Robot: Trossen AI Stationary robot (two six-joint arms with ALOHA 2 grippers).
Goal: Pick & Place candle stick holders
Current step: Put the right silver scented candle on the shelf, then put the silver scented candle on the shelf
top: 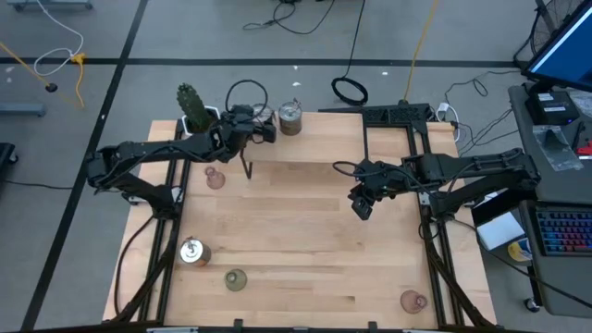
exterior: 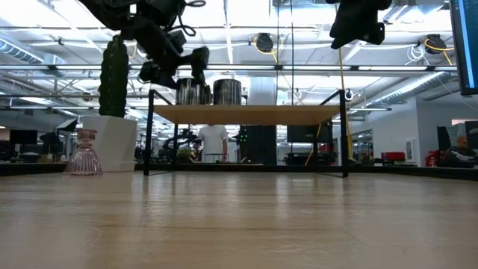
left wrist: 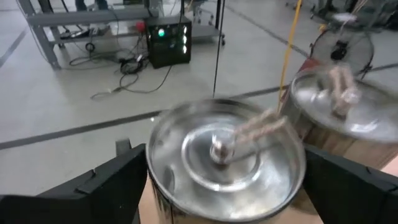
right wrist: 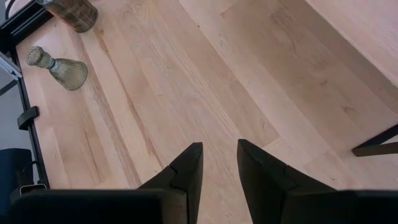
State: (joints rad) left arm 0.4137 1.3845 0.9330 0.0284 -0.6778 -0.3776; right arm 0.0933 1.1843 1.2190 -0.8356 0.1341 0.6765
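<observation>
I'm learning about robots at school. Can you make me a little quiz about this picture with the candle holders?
1. True or false: the left gripper is up at the raised shelf, its fingers wide open on either side of a silver holder.
2. Which holder stands nearest the cactus? A) the olive-green holder B) a pink holder C) the silver holder at the table's front
3. Fill in: the right gripper hangs over bare ____, holding nothing.

Key: 1 true; 2 B; 3 table.

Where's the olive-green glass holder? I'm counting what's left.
High view: olive-green glass holder stands at the table's near edge, left side, beside a silvery metal holder.
</observation>
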